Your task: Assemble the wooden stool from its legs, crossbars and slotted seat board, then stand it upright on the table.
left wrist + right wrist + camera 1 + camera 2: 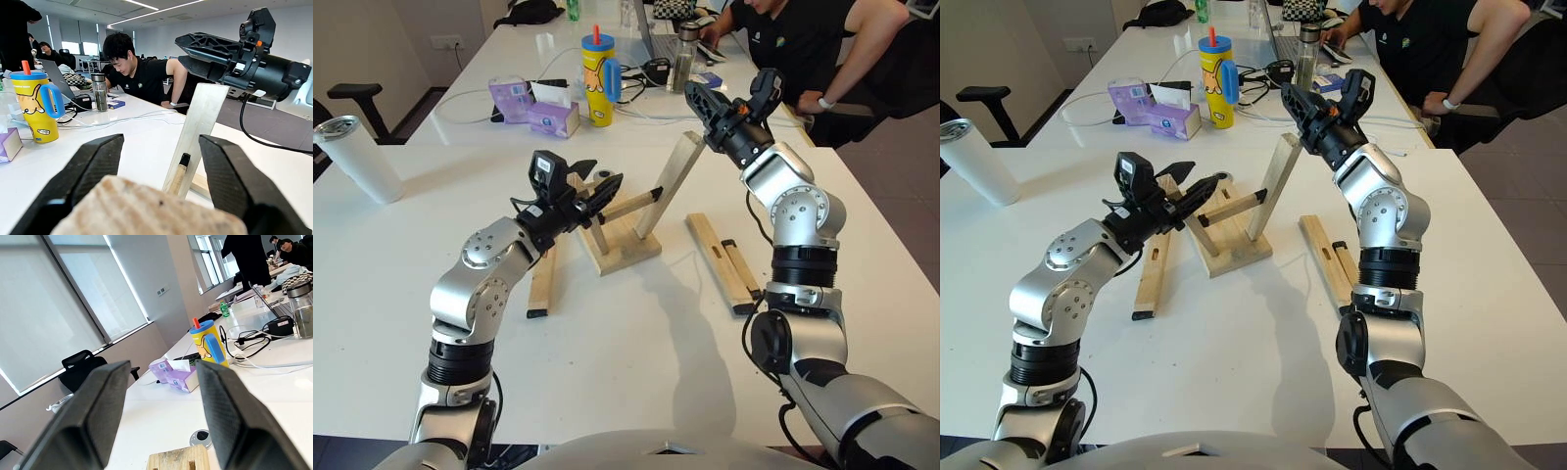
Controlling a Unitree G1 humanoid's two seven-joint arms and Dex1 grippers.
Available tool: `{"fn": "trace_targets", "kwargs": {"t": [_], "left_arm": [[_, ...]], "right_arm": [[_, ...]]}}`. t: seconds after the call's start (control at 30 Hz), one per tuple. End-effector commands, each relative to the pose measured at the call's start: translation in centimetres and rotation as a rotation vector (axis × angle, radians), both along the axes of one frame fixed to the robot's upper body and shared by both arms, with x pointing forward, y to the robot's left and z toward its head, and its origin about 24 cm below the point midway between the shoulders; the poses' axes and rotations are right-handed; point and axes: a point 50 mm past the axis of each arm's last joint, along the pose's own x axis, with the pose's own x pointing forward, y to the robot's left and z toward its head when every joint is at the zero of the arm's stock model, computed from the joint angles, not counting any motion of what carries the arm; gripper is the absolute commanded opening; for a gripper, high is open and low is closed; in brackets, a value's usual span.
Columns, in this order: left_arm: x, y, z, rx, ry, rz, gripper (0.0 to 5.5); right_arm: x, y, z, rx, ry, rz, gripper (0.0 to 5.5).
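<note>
A half-built stool stands mid-table: the slotted seat board (628, 251) lies flat, and a tall leg (668, 184) leans up from it. A black-tipped crossbar (631, 206) runs from that leg to a shorter leg (595, 233). My left gripper (597, 179) is shut on the shorter leg's top end (146, 210). My right gripper (729, 93) hovers open just above the tall leg's top (178, 459), touching nothing. A loose leg (543, 279) lies left of the board. A slotted leg (713, 250) and a crossbar (741, 266) lie to its right.
A yellow handled cup (598, 78), purple tissue packs (536, 106) and cables sit behind the stool. A white tumbler (354, 157) stands at the far left. A person works at a laptop at the table's far right. Bare table (636, 352) lies in front.
</note>
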Motion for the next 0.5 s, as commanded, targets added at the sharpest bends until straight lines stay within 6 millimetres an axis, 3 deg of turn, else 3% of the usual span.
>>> {"fn": "trace_targets", "kwargs": {"t": [0.03,0.5], "left_arm": [[0.1,0.0,-0.5,0.01,0.022,-0.006,2.23],[0.5,-0.4,-1.2,0.024,0.045,-0.021,2.23]], "right_arm": [[-0.6,1.7,-2.3,-0.034,0.096,0.095,2.49],[-3.3,6.1,-3.5,-0.118,0.145,0.302,2.49]]}}
